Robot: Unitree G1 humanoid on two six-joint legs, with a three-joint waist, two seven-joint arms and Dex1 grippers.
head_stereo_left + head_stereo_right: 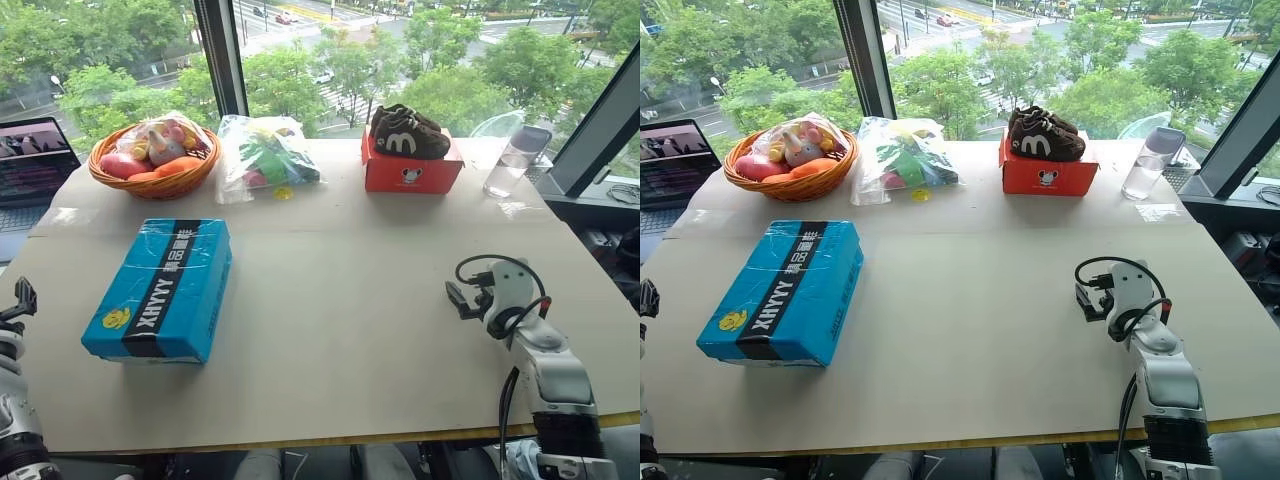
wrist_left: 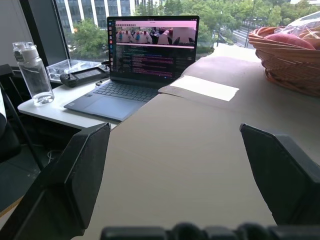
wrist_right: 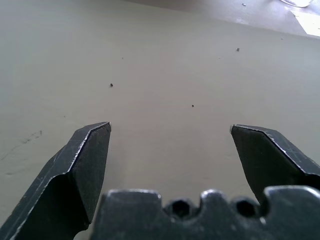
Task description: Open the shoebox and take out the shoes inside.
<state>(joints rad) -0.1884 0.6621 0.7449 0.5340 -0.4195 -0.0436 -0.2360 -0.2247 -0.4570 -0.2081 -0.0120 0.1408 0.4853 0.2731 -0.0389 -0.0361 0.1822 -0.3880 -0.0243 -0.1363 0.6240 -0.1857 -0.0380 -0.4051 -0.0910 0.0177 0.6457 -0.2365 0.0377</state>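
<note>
Risks at this stage, judged from the layout. The shoebox (image 1: 160, 290) lies closed and flat on the table (image 1: 340, 330), with both grippers well apart from it: the left gripper (image 2: 175, 165) sits off the box's left side near the table edge, fingers spread wide and empty, and the right gripper (image 3: 170, 150) hovers over bare table far to the box's right, likewise spread with nothing between its fingers. A likely failure is the box sliding rather than opening: if one gripper lifts the lid without the other bracing the base, the light cardboard may be pushed across the smooth surface or tipped. A glossy sheen on the lid suggests a slick covering, so fingertips may slip off the lid edge. Which long side carries the hinge cannot be told, and prying at the wrong edge would crease the lid. Appearance of the shoebox: bright blue, rectangular, with a black lengthwise stripe bearing white lettering and a round yellow logo at its near corner. It rests nearer than the wicker basket (image 1: 153, 160), slightly angled to the table edge; the red-orange box (image 1: 411, 168) with dark brown shoes (image 1: 408, 132) stands far beyond it to the right.
</note>
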